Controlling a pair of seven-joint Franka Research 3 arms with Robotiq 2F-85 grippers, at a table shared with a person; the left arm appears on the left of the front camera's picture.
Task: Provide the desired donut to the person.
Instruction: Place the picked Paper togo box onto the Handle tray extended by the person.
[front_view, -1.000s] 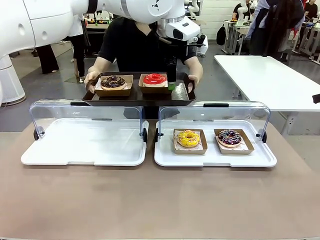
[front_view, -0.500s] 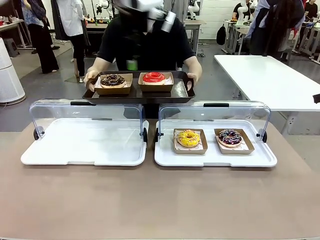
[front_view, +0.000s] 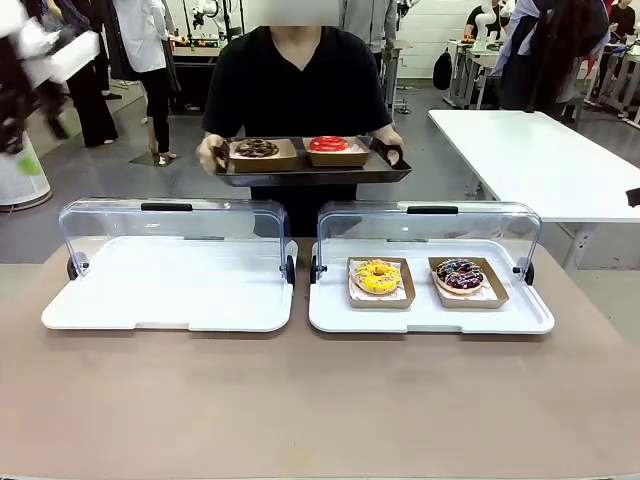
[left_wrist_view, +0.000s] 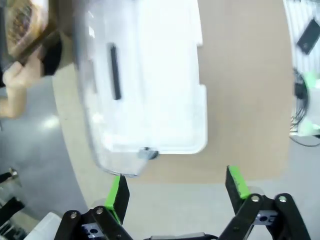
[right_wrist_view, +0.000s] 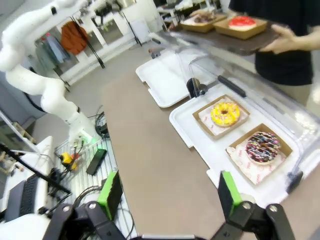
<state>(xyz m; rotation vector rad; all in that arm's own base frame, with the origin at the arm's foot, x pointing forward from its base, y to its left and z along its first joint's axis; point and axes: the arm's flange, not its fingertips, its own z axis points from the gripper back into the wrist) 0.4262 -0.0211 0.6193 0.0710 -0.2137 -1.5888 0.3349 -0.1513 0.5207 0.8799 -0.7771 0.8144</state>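
Both donuts the person (front_view: 295, 95) wanted look delivered already: a chocolate donut (front_view: 256, 148) and a red donut (front_view: 329, 144) sit in cardboard trays on the dark serving tray (front_view: 312, 174), chocolate toward its left end, red near the middle. The person holds it with a hand at each end, lifted clear of the table's far edge, which I read as carrying it away level so nothing slides.

On the table (front_view: 320, 400), the left case (front_view: 170, 285) has its clear lid tipped up at the far edge and its white base bare. The right case (front_view: 430, 285) is open the same way, with a yellow donut (front_view: 377, 277) toward the left end of its base and a sprinkled donut (front_view: 459, 275) toward the right end, each in its own cardboard tray so a gripper can take the tray, not the icing.

My left gripper (left_wrist_view: 176, 187) is spread wide and carrying nothing, looking down past the end of the left case; in the front view it's just a blur at the upper left corner. My right gripper (right_wrist_view: 170, 192) is also spread wide and bare, hanging back over the near side of the table. I'd guess both are keeping out of the person's way.
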